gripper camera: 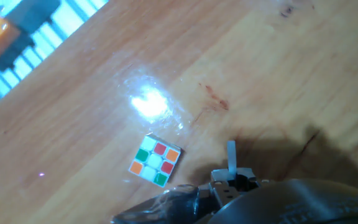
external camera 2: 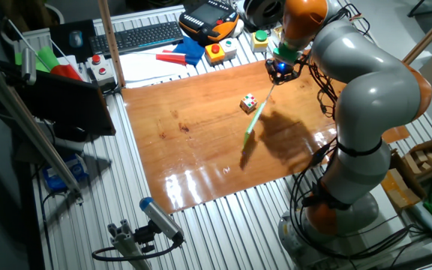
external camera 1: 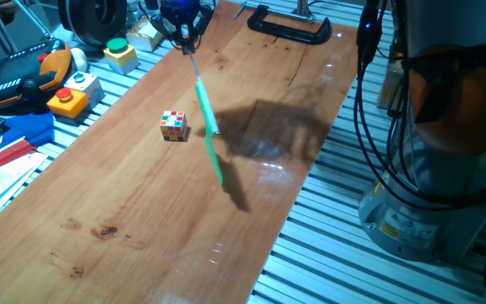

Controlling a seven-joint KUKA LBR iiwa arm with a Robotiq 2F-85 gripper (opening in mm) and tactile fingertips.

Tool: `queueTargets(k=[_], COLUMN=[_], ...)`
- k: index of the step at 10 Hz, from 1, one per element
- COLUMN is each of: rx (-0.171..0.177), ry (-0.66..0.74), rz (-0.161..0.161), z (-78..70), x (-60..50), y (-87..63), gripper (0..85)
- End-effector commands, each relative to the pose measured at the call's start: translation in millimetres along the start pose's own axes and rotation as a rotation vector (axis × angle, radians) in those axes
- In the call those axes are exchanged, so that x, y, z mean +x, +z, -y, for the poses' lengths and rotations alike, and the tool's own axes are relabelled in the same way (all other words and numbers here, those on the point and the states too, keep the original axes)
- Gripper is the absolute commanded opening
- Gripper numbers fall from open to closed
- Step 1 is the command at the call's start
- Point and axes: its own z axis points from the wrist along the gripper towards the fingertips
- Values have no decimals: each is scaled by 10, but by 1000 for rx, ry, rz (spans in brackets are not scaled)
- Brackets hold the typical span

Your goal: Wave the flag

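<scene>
Flag (external camera 1: 208, 135): bright green sheet on a thin pale stick, seen nearly edge-on as a slim green strip; held in the air above the worktop (external camera 1: 142, 219), slanting down and away from the gripper, its dark shadow cast on the wood beside it. In the other fixed view the flag (external camera 2: 254, 120) hangs as a green sliver below the arm's wrist. In the hand view only a short pale stub of the stick (gripper camera: 231, 159) shows, rising from the hand's hardware at the lower edge. Gripper (external camera 1: 185, 35): black, two-fingered, jaws closed tight on the top of the stick; also seen from the far side (external camera 2: 280, 71). Puzzle cube (external camera 1: 173, 125): small, multicoloured, resting on the wood near the flag's middle, apart from it; also visible in the other fixed view (external camera 2: 249, 103) and in the hand view (gripper camera: 155, 160), where its upper face shows green, red, orange and white squares. Worktop: varnished brown wooden board with glare patches, laid on a ribbed aluminium table (external camera 1: 327, 253). Black clamp (external camera 1: 289, 25): at the board's far edge. Button boxes (external camera 1: 72, 93): beside the board, with red, yellow and green caps. Keyboard (external camera 2: 137, 35): black, beyond the board.
</scene>
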Motion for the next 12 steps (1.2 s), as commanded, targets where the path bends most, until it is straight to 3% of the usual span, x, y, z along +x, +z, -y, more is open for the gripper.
queueTargets(k=[1, 3, 6, 12], rx=[17, 18, 20, -11], ry=[500, 643, 895, 1110], rz=[5, 16, 0, -7], z=[1, 0, 4, 3], x=[0, 4, 8, -23], y=[0, -2, -15, -34], gripper=[7, 7, 7, 7])
